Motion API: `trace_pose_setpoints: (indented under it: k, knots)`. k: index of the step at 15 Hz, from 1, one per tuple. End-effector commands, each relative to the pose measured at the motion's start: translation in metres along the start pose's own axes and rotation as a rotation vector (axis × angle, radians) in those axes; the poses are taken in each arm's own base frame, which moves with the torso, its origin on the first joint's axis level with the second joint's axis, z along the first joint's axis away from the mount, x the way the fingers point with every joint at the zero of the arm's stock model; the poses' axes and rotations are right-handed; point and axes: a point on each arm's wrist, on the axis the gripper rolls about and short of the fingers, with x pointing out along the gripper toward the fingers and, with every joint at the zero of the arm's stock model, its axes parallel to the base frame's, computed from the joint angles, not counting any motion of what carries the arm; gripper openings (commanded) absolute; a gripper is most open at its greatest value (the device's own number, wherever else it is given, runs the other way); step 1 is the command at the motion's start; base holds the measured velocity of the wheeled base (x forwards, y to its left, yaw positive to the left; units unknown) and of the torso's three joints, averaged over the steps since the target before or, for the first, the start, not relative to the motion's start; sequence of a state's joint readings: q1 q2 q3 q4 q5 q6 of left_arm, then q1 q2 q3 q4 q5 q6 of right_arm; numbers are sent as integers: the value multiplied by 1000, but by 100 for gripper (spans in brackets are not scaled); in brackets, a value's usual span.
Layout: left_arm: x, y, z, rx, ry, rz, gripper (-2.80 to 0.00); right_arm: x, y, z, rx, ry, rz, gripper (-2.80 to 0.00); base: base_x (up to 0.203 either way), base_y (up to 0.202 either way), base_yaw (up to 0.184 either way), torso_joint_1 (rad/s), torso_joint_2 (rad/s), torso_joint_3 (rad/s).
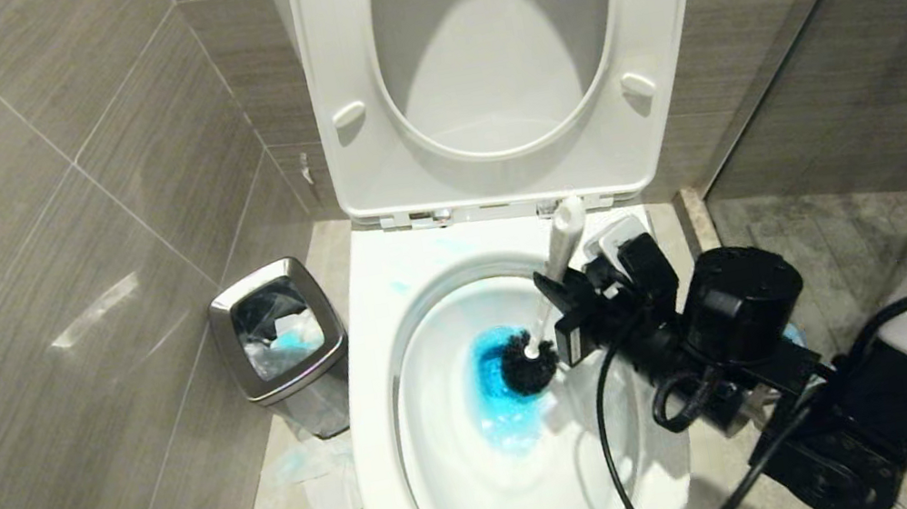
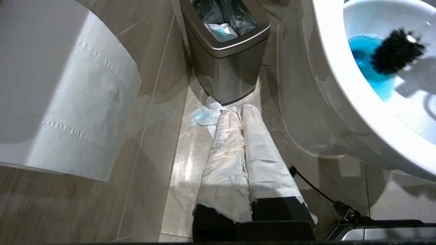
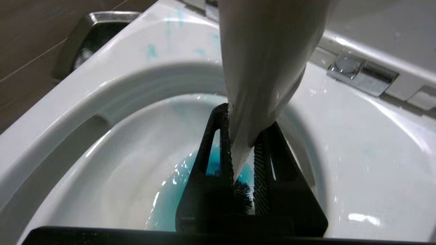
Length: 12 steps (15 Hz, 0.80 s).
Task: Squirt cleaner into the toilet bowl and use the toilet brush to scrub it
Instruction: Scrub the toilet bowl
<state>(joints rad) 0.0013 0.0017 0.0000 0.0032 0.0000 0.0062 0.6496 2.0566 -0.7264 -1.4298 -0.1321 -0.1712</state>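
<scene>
Your right gripper (image 1: 561,301) has its fingers clamped mid-handle on the toilet brush (image 1: 554,274): light, stiff, slick plastic, so grip lower for leverage against the toilet bowl (image 1: 379,414); left fingers sit closed.

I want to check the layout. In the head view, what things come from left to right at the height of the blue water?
Steel bin → toilet bowl left rim → blue cleaner → toilet brush head → right gripper holding the brush handle.

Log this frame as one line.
phase: scrubbing | right end effector: shut on white-handled toilet brush | black bristle head: in blue cleaner | white ceramic toilet bowl: seat up
</scene>
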Motion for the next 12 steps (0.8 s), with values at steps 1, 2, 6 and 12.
trace_pose_setpoints:
  k: [1,2,6,12]
  knots:
    - [0,0,0,0,0,0,-280,-39,6,22,5,-12,43,-280,0,0,0,0,0,0]
    - [0,0,0,0,0,0,-280,-52,11,30,9,-21,68,-280,0,0,0,0,0,0]
    - [0,0,0,0,0,0,-280,-76,37,43,29,-41,176,-280,0,0,0,0,0,0]
    - [0,0,0,0,0,0,-280,-32,70,36,65,-84,220,-280,0,0,0,0,0,0]
